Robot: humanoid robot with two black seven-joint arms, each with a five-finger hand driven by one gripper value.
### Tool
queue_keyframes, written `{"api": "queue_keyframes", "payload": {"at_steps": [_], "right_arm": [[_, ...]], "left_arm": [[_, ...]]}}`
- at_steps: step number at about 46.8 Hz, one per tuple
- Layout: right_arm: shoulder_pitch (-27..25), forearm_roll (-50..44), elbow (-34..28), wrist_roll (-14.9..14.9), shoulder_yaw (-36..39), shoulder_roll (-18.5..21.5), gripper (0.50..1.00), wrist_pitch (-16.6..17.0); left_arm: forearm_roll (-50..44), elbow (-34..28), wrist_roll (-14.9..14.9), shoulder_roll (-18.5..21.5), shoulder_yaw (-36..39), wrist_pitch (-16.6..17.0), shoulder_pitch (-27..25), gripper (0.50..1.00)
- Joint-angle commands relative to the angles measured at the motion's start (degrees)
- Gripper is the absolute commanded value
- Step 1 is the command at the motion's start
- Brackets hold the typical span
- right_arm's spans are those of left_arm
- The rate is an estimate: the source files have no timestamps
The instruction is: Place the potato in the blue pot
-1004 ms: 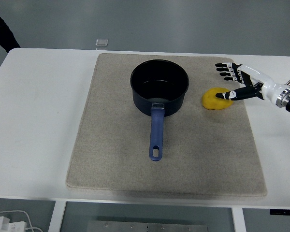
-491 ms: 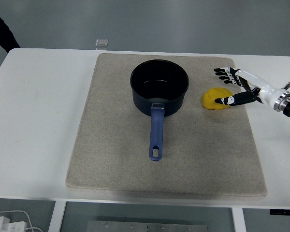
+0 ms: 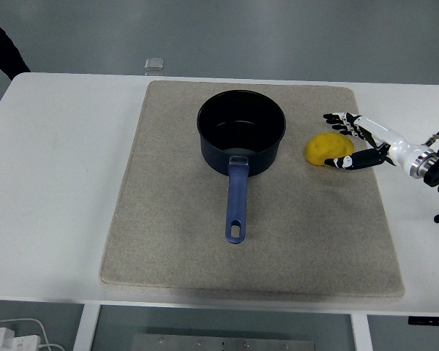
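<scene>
**Potato not yet gripped; a shove could send it off course**

At the left, the white table [image 3: 58, 183] carries nothing but the beige mat [image 3: 168, 241]; no left arm shows. On the mat the blue pot [image 3: 241, 130] stands upright and empty, its handle [image 3: 236, 201] pointing toward the near edge. A small clear object [image 3: 154, 65] sits on the table behind the mat, well apart from the work.

Right of the pot, apart from its wall, the potato [image 3: 328, 149] lies on the mat. The right robot hand [image 3: 358, 139] is spread open around the potato's right side, fingers [image 3: 340, 119] above and thumb [image 3: 349, 162] below, holding nothing.

The risk, as I judge it: the rounded potato offers little purchase, so closing from the side may nudge it leftward or squeeze it out instead of seating it. If lifted low, it could strike the pot's rim and shift the pot. Nothing lies between potato and pot, so the path itself looks open.
</scene>
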Motion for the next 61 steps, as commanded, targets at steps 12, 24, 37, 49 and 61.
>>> {"api": "queue_keyframes", "payload": {"at_steps": [12,24,37,49,61], "right_arm": [[-0.54,-0.23,-1.62,0.0,-0.17,0.22,0.915,-0.52],[-0.9,-0.23,-1.62,0.0,-0.78,0.31,0.911,-1.31],[-0.9,-0.23,-1.62,0.0,-0.87,0.31,0.797,-2.9],[-0.98,-0.23,-1.62,1.05,-0.78,1.53,0.77,-2.98],[-1.07,-0.23,-1.62,1.14,-0.61,2.15,0.776,-3.07]], "left_arm": [[0.0,-0.17,0.0,0.0,0.0,-0.06,-0.04,0.996],[0.0,-0.09,0.0,0.0,0.0,-0.06,0.05,0.996],[0.0,-0.09,0.0,0.0,0.0,0.02,-0.04,0.996],[0.0,0.0,0.0,0.0,0.0,-0.06,-0.04,0.996],[0.0,0.09,-0.09,0.0,0.0,0.02,-0.04,0.996]]}}
